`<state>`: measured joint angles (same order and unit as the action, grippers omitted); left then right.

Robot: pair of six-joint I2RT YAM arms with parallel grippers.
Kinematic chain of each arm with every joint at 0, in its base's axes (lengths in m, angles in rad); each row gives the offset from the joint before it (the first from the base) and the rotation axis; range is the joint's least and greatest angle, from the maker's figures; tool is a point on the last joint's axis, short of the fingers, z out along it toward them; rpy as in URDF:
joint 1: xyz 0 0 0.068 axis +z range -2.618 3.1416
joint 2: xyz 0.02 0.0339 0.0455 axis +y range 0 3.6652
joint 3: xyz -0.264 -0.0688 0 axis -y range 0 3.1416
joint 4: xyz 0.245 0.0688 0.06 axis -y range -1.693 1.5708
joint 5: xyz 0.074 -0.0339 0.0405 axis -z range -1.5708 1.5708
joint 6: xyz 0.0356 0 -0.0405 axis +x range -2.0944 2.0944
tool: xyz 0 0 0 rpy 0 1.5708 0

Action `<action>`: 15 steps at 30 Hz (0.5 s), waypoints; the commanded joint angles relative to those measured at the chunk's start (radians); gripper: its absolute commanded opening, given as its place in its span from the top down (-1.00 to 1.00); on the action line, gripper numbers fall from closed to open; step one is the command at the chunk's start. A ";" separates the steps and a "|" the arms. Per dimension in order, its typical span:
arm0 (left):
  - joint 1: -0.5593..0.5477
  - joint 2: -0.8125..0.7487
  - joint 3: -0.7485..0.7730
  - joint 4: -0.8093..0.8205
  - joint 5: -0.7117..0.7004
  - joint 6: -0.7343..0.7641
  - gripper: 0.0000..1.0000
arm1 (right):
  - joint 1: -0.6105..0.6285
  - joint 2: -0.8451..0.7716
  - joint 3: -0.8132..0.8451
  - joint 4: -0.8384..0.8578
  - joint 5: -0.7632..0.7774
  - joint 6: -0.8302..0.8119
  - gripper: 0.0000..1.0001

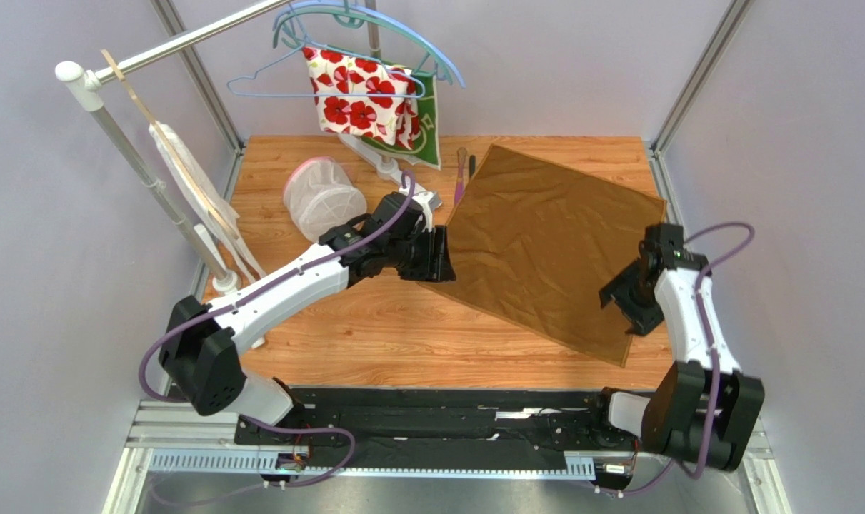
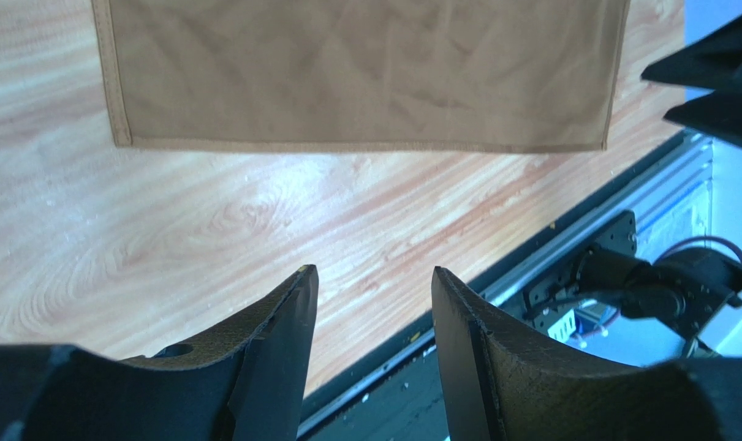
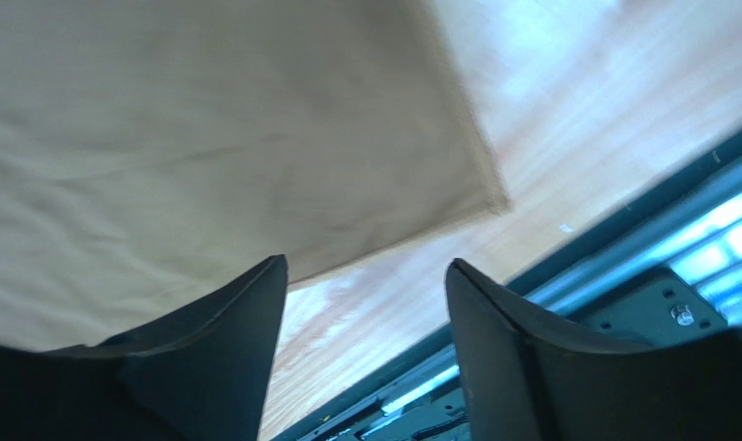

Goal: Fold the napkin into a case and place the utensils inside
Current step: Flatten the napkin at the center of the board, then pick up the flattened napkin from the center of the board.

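My left end effector (image 2: 374, 276) and right end effector (image 3: 365, 266) gape empty, flanking the flat golden-brown satin napkin (image 1: 544, 246)

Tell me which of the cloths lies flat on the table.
The plain golden-brown napkin, spread out flat. The red-flowered cloth and the green cloth hang at the back.

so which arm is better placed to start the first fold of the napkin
Right, probably: the right fingers are open right at an edge of the napkin near its corner, ready to pinch. The left fingers are open but over bare table, the napkin edge ahead of them.
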<state>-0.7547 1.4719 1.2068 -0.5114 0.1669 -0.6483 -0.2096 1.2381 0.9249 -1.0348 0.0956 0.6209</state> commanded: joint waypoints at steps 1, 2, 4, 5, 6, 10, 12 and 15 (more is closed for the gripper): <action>0.000 -0.103 -0.026 -0.009 0.036 0.006 -0.17 | -0.083 -0.132 -0.132 0.041 -0.008 0.092 -0.28; 0.000 -0.111 -0.023 -0.015 0.048 0.018 -0.17 | -0.086 -0.146 -0.150 0.036 0.010 0.108 -0.25; 0.000 -0.128 -0.018 -0.032 0.059 0.030 -0.17 | -0.123 -0.144 -0.219 0.036 0.012 0.149 -0.22; 0.000 -0.133 -0.016 -0.036 0.059 0.039 -0.17 | -0.138 -0.131 -0.247 0.042 0.012 0.161 -0.15; 0.002 -0.137 -0.015 -0.041 0.062 0.042 -0.17 | -0.146 -0.121 -0.256 0.045 0.007 0.171 -0.06; 0.014 -0.169 -0.023 -0.053 0.049 0.055 -0.17 | -0.169 -0.086 -0.250 0.036 0.067 0.204 0.02; 0.026 -0.173 -0.027 -0.058 0.052 0.064 -0.17 | -0.172 -0.078 -0.250 0.047 0.078 0.203 0.04; 0.032 -0.154 -0.010 -0.094 0.054 0.087 -0.16 | -0.175 -0.083 -0.253 0.056 0.105 0.217 0.03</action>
<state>-0.7376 1.3289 1.1790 -0.5663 0.2096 -0.6044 -0.3763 1.1599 0.6674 -1.0183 0.1337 0.7891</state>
